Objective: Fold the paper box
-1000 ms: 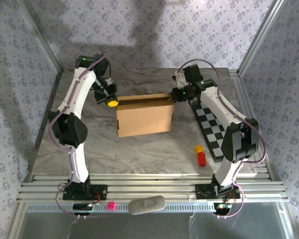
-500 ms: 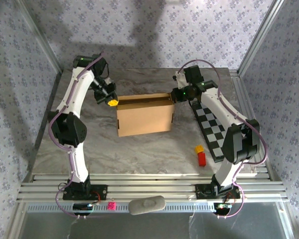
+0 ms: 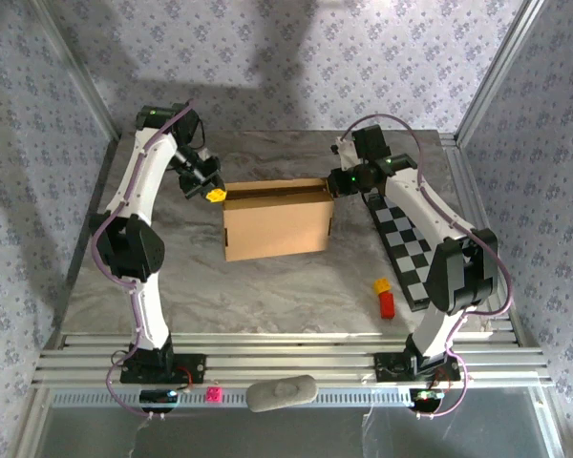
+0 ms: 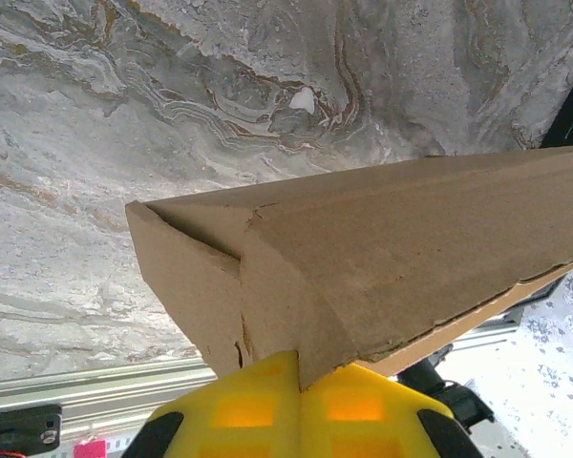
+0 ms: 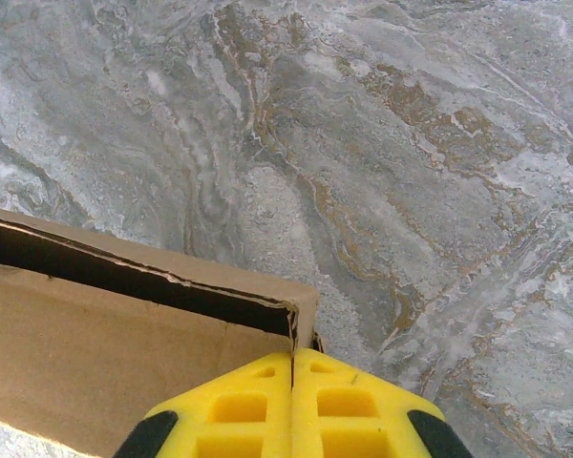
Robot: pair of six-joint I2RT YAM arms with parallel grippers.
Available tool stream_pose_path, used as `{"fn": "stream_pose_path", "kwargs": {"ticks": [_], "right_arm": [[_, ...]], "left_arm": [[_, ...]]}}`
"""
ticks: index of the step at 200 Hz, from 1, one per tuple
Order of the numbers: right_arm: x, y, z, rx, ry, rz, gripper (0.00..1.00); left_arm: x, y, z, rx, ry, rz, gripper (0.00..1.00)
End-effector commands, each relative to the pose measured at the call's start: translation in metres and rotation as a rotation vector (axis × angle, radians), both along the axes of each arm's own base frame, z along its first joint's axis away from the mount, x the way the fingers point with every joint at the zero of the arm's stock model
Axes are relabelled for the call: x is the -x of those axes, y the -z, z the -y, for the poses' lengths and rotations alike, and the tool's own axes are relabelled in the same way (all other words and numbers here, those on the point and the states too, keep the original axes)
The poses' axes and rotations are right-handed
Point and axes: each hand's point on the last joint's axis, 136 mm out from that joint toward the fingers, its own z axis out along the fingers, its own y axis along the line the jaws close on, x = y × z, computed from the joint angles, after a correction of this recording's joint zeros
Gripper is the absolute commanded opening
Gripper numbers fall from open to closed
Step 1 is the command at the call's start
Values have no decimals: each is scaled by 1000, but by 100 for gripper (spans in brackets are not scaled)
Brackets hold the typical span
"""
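The paper box (image 3: 277,227) is plain brown cardboard and stands in the middle of the marble table, with a narrow dark slot open along its rear top edge. My left gripper (image 3: 213,195) is shut, its yellow tips against the box's rear left corner. In the left wrist view a pointed cardboard corner (image 4: 306,334) meets the seam between the closed fingers (image 4: 239,410). My right gripper (image 3: 334,183) is shut too, tips at the rear right corner. In the right wrist view the box wall's edge (image 5: 301,305) lines up with the fingers' seam of the right gripper (image 5: 292,361).
A black-and-white checkered board (image 3: 401,243) lies to the right of the box, under the right arm. A small yellow brick (image 3: 381,284) and a red brick (image 3: 387,304) sit at the front right. Metal rails (image 3: 286,358) run along the near edge.
The left gripper has turned slightly, but its yellow tips are still at the box's corner. Box and right arm look unmoved.
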Motion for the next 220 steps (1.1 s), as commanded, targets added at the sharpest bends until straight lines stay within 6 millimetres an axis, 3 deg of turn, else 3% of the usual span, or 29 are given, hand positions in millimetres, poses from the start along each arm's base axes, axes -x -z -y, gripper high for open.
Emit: {"fn": "stream_pose_path", "kwargs": {"ticks": [1, 181, 220], "right_arm": [[4, -14, -5, -25, -13, 21, 0], [2, -12, -6, -24, -16, 9, 0], [2, -12, -5, -22, -15, 8, 0]], "left_arm": [[6, -10, 7, 73, -36, -35, 0], [-2, -13, 16, 155, -75, -33, 0], [8, -9, 10, 120, -63, -45, 0]]}}
